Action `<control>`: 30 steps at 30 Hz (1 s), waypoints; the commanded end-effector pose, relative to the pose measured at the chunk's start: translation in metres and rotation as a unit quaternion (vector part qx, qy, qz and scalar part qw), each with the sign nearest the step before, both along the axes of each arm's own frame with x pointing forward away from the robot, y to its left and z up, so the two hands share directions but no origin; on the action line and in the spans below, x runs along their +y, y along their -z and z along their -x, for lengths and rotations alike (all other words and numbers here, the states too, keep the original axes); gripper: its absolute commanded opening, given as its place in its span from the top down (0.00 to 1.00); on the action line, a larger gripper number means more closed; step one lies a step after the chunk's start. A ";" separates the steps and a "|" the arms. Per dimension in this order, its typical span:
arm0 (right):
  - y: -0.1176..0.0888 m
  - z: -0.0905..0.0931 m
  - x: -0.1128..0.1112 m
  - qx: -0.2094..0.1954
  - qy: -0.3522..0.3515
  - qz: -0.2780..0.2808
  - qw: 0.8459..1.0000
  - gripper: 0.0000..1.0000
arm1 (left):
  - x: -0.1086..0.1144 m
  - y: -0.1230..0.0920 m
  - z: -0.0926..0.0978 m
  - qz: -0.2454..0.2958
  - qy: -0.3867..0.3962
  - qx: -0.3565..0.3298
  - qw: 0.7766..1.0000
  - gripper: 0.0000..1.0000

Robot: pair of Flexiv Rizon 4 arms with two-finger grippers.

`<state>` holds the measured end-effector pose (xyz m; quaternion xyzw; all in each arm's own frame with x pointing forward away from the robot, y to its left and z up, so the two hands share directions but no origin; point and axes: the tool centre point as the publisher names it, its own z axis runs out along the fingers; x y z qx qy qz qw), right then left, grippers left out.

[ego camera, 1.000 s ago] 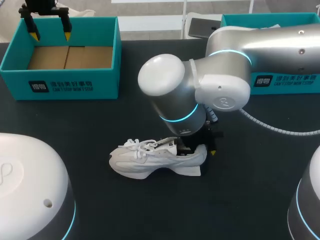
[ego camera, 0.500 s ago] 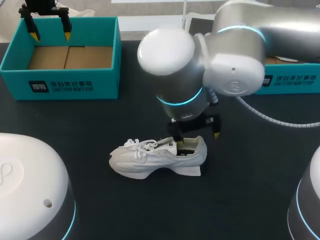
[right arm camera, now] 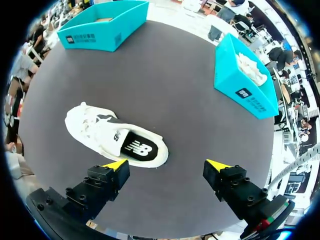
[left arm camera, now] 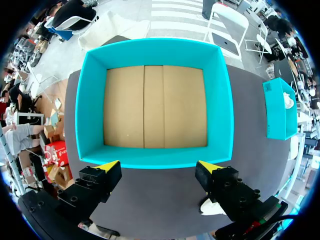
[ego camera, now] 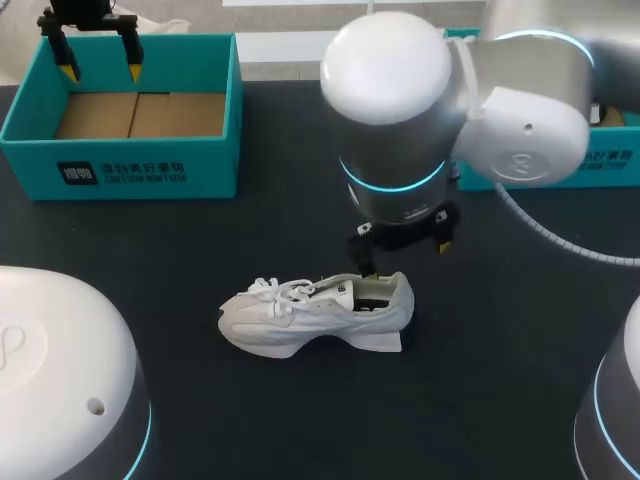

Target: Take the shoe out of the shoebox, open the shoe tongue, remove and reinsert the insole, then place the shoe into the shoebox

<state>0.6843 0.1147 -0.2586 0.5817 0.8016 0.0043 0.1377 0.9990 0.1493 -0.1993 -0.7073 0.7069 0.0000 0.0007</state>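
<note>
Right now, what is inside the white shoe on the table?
A black insole with white print lies in the opening of the shoe. The front part of the insole cannot be seen, because it is covered by the tongue and upper.

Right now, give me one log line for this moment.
shoe: on table, outside shoebox | insole: inside shoe | right gripper: open, above shoe | left gripper: open, over empty shoebox

2nd shoebox (ego camera: 618, 160) mostly hidden behind R arm (ego camera: 400, 100), shoe (left arm camera: 209, 207) barely visible behind L claw (left arm camera: 159, 165)
</note>
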 end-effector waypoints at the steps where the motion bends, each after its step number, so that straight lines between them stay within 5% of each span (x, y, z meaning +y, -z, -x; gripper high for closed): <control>1: 0.003 0.000 -0.004 0.001 -0.002 -0.010 1.000 0.00 | 0.000 0.000 0.000 0.000 0.000 0.000 1.000 0.00; 3: 0.005 0.004 -0.004 -0.005 -0.104 -0.033 0.994 0.00 | 0.000 0.000 0.000 0.000 0.000 0.000 1.000 0.00; 6: 0.001 0.010 -0.012 -0.013 -0.249 -0.078 0.965 0.00 | 0.000 0.000 0.000 0.000 0.000 0.000 1.000 0.00; 13: -0.010 0.015 -0.012 0.055 -0.497 -0.102 0.860 0.00 | 0.000 0.000 0.000 0.000 0.000 0.000 1.000 0.00; 30: -0.012 0.016 -0.012 0.068 -0.503 -0.096 0.856 0.00 | 0.000 0.000 0.000 0.000 0.000 0.000 1.000 0.00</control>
